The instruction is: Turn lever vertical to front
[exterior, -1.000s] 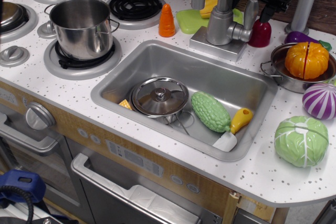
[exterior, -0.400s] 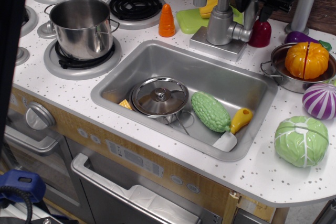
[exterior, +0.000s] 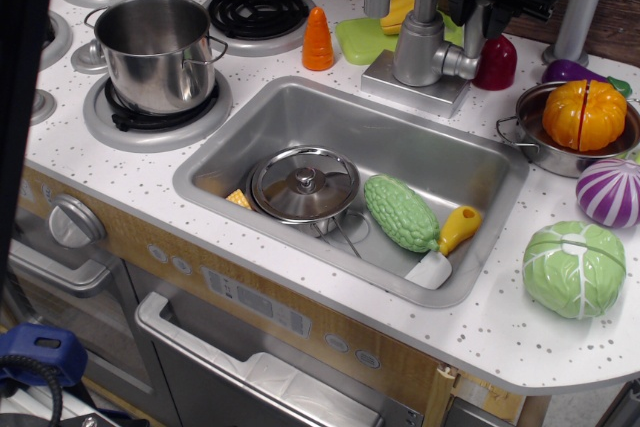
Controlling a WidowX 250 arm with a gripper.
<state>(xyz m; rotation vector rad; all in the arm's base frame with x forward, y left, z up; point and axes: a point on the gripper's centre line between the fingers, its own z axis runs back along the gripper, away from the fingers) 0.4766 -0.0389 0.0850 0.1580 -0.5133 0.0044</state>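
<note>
From my camera I see the gripper (exterior: pixel 478 9) at the top of the frame, a black assembly hanging over the right side of the faucet body (exterior: pixel 417 45). The lever (exterior: pixel 478 29) stands upright on the faucet's right flank, joined to it by a short stub, and its top runs up into the black fingers. They sit on either side of it, but I cannot tell whether they are clamped on it or merely around it. Just behind the lever is a dark red toy (exterior: pixel 496 62). The sink (exterior: pixel 486 209) lies in front of the faucet and holds a lidded steel pot (exterior: pixel 304 185), a bumpy green vegetable (exterior: pixel 400 212) and a yellow-handled spatula (exterior: pixel 444 246). A steel pot (exterior: pixel 157 50) sits on a left-hand burner, and an orange pumpkin (exterior: pixel 583 114) rests in a pan on the right.
</note>
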